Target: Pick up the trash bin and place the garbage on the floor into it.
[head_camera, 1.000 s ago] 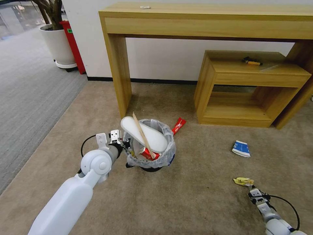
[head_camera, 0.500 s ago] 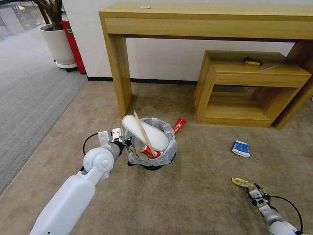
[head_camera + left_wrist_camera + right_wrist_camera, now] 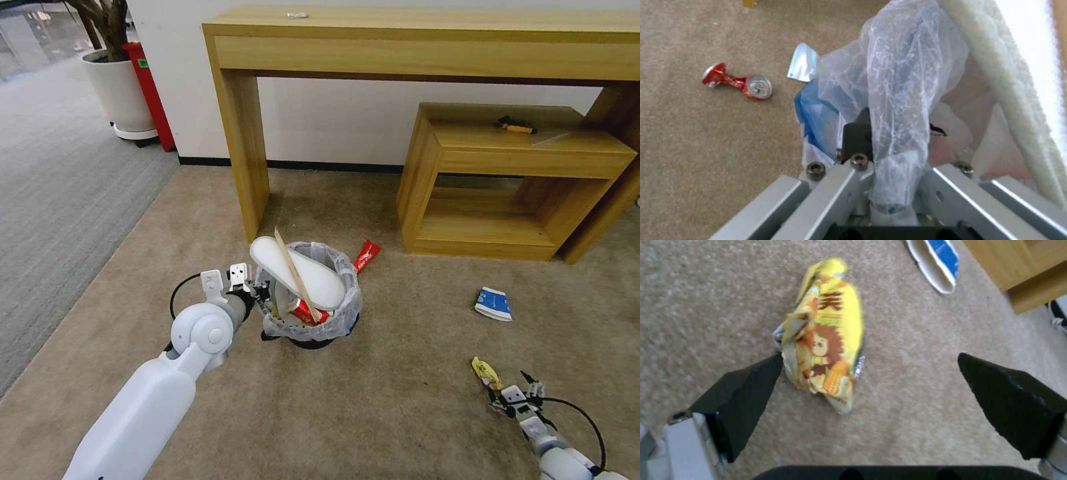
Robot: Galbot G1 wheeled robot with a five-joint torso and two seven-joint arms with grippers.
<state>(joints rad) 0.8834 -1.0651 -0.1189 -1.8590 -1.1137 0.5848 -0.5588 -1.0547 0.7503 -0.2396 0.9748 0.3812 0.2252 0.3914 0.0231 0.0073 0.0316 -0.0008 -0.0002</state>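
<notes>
Right gripper (image 3: 867, 396) spread wide, lower right of head view, low over the floor (image 3: 400, 400); yellow wrapper (image 3: 826, 340) between its fingers, touching one. Left gripper (image 3: 889, 146) clamped on trash bin (image 3: 310, 313) rim, frame centre.

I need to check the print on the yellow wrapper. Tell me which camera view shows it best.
The right wrist view: the yellow wrapper lies large on the carpet between the open right pincer fingers, print readable. The head view shows it small and crumpled ahead of that pincer. The left wrist view does not show it.
</notes>
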